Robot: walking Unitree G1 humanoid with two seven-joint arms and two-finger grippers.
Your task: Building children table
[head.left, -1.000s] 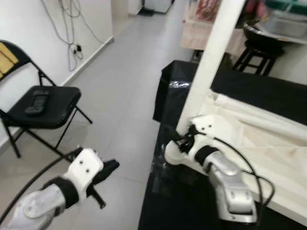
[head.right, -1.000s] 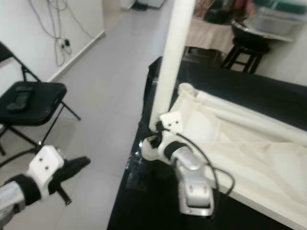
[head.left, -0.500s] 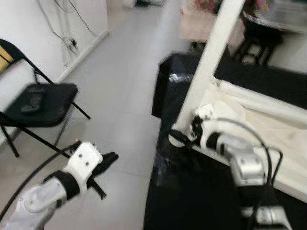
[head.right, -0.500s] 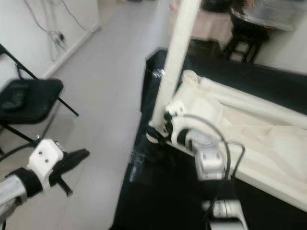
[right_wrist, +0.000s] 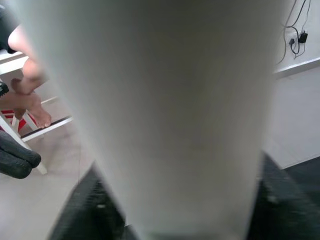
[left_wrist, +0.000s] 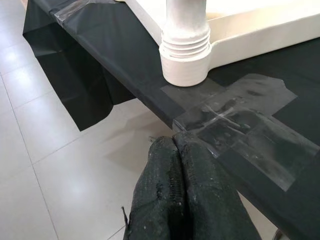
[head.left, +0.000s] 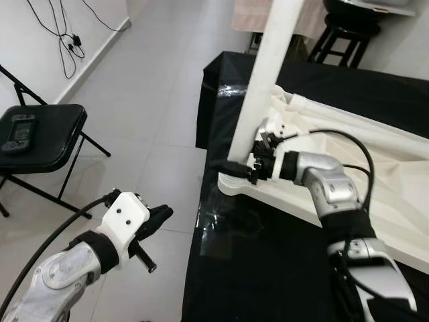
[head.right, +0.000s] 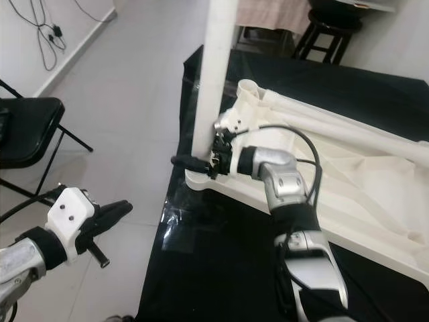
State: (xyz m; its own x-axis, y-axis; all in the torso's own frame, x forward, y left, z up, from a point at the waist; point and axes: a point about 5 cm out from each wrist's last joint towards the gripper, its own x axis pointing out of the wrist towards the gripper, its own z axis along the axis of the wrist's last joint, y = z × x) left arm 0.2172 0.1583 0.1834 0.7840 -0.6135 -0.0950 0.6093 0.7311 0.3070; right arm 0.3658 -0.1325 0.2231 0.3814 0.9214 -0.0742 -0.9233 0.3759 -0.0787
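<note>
the white table top (head.left: 375, 168) lies upside down on a table covered with black sheet (head.left: 268, 268). one white leg (head.left: 268, 60) stands upright in the corner socket, its long axis going straight up out of the head views. the right hand (head.left: 249, 168) is at the foot of this leg, just beside the socket, with its black fingers (head.right: 191, 162) pointing toward the table edge. it looks to be closed around the base of the leg, but the grip itself is hidden, so i cannot tell for sure. i judge the step is fixing this leg into the corner, and the right arm is clearly the nearer one.

the left hand (head.left: 153, 221) hangs over the floor, well apart from the leg and higher than the table edge; its fingers are pressed together and hold nothing.

the left wrist view shows the ribbed collar (left_wrist: 185, 42) where the leg enters the socket, and clear tape (left_wrist: 240, 125) on the sheet near it. the right wrist view gives the leg very close and blurred, with a person's bare foot (right_wrist: 35, 107) behind it. a black folding chair (head.left: 40, 137) stands on the floor to the left.
</note>
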